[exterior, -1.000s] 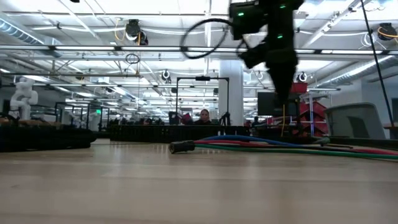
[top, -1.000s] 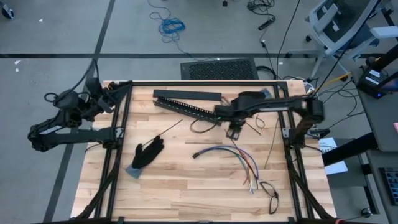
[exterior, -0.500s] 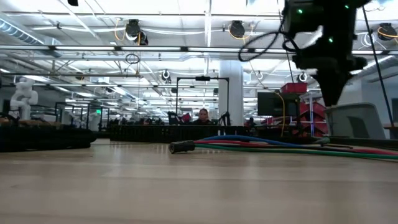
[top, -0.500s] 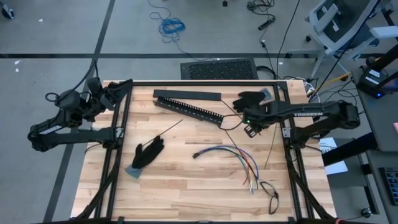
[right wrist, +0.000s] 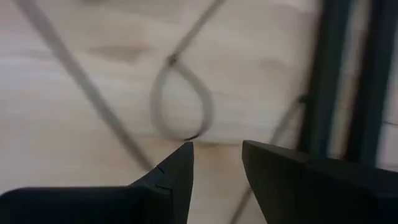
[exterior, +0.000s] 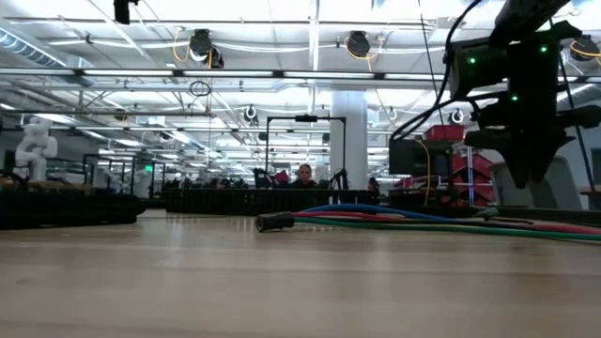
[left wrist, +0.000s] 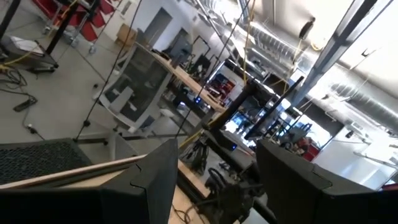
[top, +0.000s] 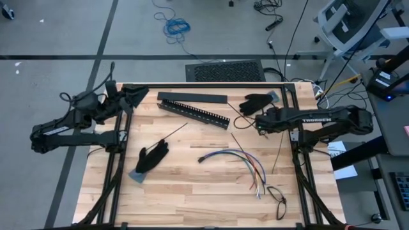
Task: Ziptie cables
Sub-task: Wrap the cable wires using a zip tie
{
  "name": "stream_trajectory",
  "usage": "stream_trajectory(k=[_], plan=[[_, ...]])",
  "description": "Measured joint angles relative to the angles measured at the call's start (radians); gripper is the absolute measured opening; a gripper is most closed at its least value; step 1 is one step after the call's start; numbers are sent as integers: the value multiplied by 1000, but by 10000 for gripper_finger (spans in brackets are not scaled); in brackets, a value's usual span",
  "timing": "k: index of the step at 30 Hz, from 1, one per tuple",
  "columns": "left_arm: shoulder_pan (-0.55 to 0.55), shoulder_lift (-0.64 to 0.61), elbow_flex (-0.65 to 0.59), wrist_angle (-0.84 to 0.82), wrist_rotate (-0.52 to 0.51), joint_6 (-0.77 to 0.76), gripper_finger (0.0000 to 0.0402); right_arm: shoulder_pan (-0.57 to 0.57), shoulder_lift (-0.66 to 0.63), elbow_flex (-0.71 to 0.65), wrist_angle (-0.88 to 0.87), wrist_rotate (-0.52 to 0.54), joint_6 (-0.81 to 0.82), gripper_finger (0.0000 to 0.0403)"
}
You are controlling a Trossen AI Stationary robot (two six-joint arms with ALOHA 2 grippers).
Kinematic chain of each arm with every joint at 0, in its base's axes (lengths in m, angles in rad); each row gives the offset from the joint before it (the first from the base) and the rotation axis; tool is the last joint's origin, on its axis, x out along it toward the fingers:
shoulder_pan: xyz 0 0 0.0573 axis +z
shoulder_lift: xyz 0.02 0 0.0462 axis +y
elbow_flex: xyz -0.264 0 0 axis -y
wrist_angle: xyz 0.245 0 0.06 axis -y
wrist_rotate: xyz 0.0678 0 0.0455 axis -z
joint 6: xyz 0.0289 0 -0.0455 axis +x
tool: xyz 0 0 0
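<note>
The cables (top: 239, 158) lie fanned out on the wooden table right of centre; in the low view they show as coloured cables (exterior: 423, 218) flat on the wood. A thicker black cable (top: 278, 195) is coiled near the front right. My right gripper (top: 259, 124) hovers open at the table's far right, pointing steeply down, above a thin strip bent into a loop (right wrist: 180, 106) that lies on the wood. Nothing is between its fingers (right wrist: 217, 149). My left gripper (top: 131, 96) is open and high over the far left corner, pointing about level, empty (left wrist: 217, 155).
A long black slotted bar (top: 195, 110) lies at the far middle. One black glove (top: 152, 157) lies left of centre, another (top: 255, 102) beside my right gripper. Thin straight black strips (top: 174, 133) (top: 279, 144) lie loose. Black frame rails (top: 297, 153) border the table.
My right gripper has drawn back from the slotted bar toward the table's right edge and sunk lower, rolling its wrist on the way. My left gripper has shifted a little toward the table.
</note>
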Motion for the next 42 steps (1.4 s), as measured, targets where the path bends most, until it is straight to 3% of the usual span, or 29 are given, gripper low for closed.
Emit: stream_trajectory(k=[11,20,30,42], plan=[[0,2,0,-18,33,25,212,-134,-7,-68,173,-7,27,134],[0,-9,0,-18,62,25,212,-183,-7,-192,301,-109,66,134],[0,-9,0,-14,63,25,212,-213,-3,-193,358,-54,84,132],[0,-13,0,-14,63,25,212,-242,69,-193,431,-51,47,92]])
